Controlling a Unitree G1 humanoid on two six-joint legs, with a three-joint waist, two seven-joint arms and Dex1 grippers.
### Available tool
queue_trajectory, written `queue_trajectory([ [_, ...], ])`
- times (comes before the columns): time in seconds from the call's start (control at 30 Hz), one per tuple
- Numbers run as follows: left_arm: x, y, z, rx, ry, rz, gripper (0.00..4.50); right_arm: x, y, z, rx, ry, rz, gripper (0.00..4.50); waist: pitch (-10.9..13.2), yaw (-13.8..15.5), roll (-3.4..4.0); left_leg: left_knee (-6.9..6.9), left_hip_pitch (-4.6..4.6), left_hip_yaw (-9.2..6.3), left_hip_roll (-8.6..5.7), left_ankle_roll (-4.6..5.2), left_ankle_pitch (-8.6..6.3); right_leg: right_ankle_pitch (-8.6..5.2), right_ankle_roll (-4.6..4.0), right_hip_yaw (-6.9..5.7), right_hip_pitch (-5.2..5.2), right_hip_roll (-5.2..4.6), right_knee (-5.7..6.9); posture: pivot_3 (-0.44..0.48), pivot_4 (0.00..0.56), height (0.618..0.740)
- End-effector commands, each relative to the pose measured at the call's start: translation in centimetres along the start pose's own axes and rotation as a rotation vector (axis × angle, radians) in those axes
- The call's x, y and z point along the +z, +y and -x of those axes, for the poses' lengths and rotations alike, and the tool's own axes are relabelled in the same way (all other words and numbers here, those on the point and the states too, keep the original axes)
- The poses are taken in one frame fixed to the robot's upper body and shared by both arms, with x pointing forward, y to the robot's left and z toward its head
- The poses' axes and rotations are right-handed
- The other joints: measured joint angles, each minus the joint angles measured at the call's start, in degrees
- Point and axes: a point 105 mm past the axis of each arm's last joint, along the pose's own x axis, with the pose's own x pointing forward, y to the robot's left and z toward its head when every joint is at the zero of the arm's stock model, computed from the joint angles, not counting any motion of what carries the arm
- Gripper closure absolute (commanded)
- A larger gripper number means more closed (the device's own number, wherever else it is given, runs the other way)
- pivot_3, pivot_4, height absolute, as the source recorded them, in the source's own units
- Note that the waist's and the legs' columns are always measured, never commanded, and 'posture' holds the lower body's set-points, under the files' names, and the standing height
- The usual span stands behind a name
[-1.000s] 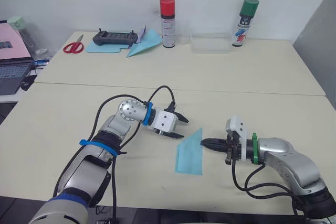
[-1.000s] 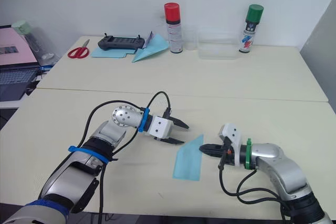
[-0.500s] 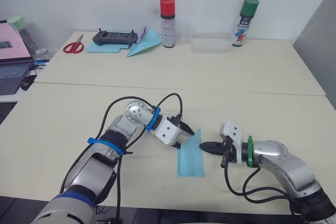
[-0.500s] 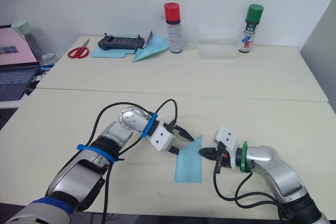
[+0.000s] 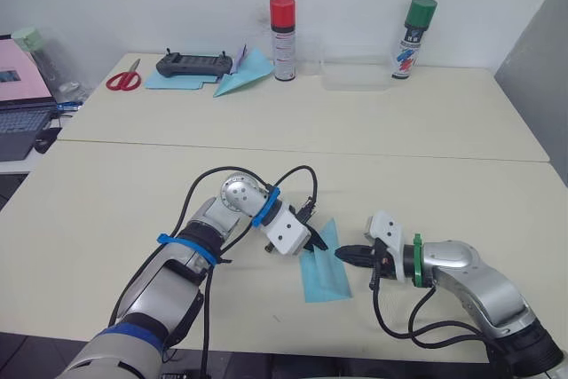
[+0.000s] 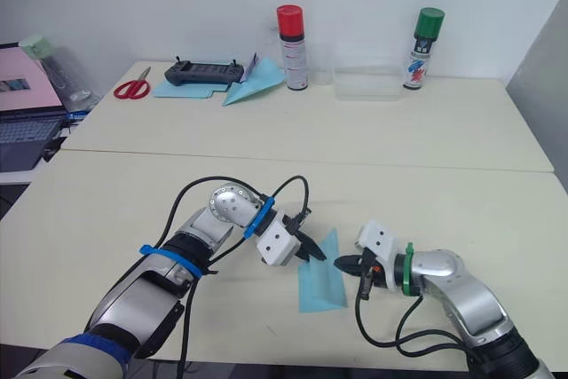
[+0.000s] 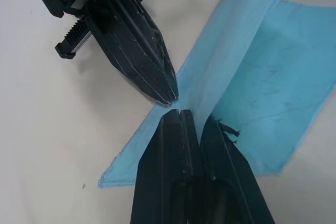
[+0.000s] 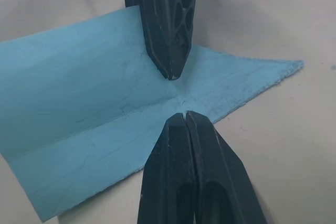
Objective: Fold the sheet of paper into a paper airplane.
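Two black tools meet tip to tip over the thin light-blue creased sheet of paper (image 5: 323, 265) on the cream bench (image 5: 426, 175). The left tool (image 7: 184, 116) pinches a raised flap of it; the right tool (image 8: 185, 116), closed and empty, presses the crease. Judging by shape, early folds exist; nose and wings remain.

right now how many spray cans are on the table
2. The red-capped spray can stands at the far edge of the table, beside the light-blue paper dart. The green-capped spray can stands further right, past the clear plastic tray. None looks hidden.
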Motion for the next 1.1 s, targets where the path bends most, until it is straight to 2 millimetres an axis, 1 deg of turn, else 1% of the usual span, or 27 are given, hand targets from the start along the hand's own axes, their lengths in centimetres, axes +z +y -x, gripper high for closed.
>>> queue_trajectory([
  [0.03,0.6,0.3,0.1,-0.003,-0.016,-0.039,4.48,-1.1,0.2,-0.2,0.000,0.037,-0.008,4.50,0.0,0.0,0.00,0.00,0.00,0.00,0.00,0.00,0.00,0.00,0.00,0.00,0.00,0.00,0.01,0.000,0.150,0.740],
  [0.37,0.6,0.0,0.1,0.000,-0.009,-0.027,4.48,-0.9,0.0,-0.3,-0.003,0.023,0.020,4.50,0.0,0.0,0.00,0.01,0.02,-0.01,0.02,0.00,0.00,0.00,0.00,0.00,0.01,0.02,0.03,0.000,0.150,0.740],
  [0.47,0.4,-0.1,0.6,0.004,0.020,0.001,4.48,1.0,-0.9,0.0,-0.031,-0.073,-0.004,4.50,0.0,-0.1,0.00,0.01,0.03,-0.01,0.04,0.00,0.00,0.00,0.00,0.01,0.01,0.04,0.05,0.000,0.150,0.740],
  [0.57,-0.1,0.5,1.5,0.053,0.083,0.075,4.48,4.3,-2.9,0.9,-0.096,-0.208,-0.044,4.50,0.0,-0.2,0.03,0.02,0.02,-0.01,0.05,0.00,0.00,0.01,-0.01,0.02,-0.01,0.06,0.10,0.000,0.150,0.740],
  [0.63,-0.5,0.8,2.4,0.077,0.154,0.107,4.48,6.0,-4.0,1.5,-0.126,-0.262,-0.054,4.50,0.1,-0.3,0.04,0.08,0.02,-0.01,0.04,0.00,0.01,0.01,-0.01,0.03,-0.01,0.05,0.16,0.000,0.150,0.740],
  [0.7,-0.7,0.9,3.3,0.099,0.218,0.121,4.48,7.0,-4.6,2.0,-0.158,-0.282,-0.045,4.50,0.1,-0.3,0.04,0.09,0.02,-0.05,0.04,0.00,0.01,0.01,-0.01,0.00,0.00,0.05,0.17,0.000,0.150,0.740],
  [0.73,-0.6,1.2,3.9,0.136,0.242,0.137,4.48,7.3,-5.0,2.3,-0.183,-0.287,-0.039,4.50,0.1,-0.3,0.04,0.09,0.02,-0.06,0.04,0.00,0.01,0.01,-0.01,-0.01,0.00,0.06,0.18,0.000,0.150,0.740],
  [0.8,-0.5,2.0,5.3,0.213,0.299,0.182,4.48,7.5,-5.3,2.7,-0.227,-0.291,-0.025,4.50,0.1,-0.3,0.05,0.06,0.01,-0.09,0.05,0.00,0.01,0.00,-0.01,-0.04,-0.02,0.06,0.18,0.000,0.150,0.740],
  [0.83,-0.5,1.9,6.0,0.227,0.335,0.199,4.48,7.4,-5.3,2.8,-0.243,-0.288,-0.018,4.50,0.1,-0.3,0.07,0.05,0.00,-0.10,0.05,0.01,0.00,0.00,-0.01,-0.04,-0.02,0.05,0.19,0.000,0.150,0.740],
  [0.9,-0.5,1.2,7.3,0.234,0.414,0.245,4.48,7.0,-5.1,2.8,-0.261,-0.278,-0.008,4.50,0.2,-0.3,0.09,0.04,-0.04,-0.10,0.05,0.01,0.00,0.00,-0.02,-0.05,-0.06,0.05,0.19,0.000,0.150,0.740],
  [0.97,-0.3,0.5,8.4,0.262,0.479,0.328,4.48,6.4,-4.8,2.7,-0.274,-0.266,-0.011,4.50,0.2,-0.5,0.11,0.00,-0.04,-0.08,0.05,0.01,0.00,0.00,-0.03,-0.03,-0.09,0.05,0.20,0.000,0.150,0.740],
  [1.03,0.1,-0.8,8.9,0.256,0.538,0.410,4.48,5.6,-4.3,2.4,-0.274,-0.253,-0.018,4.50,0.2,-0.6,0.16,-0.02,-0.03,-0.07,0.06,0.01,0.00,-0.01,-0.04,-0.03,-0.10,0.05,0.20,0.000,0.150,0.740],
  [1.1,0.6,-1.3,8.8,0.268,0.565,0.466,4.48,5.2,-4.0,2.2,-0.278,-0.250,-0.027,4.50,0.2,-0.8,0.17,-0.02,-0.03,-0.04,0.06,0.01,0.00,-0.02,-0.05,-0.02,-0.11,0.05,0.25,0.000,0.150,0.740],
])
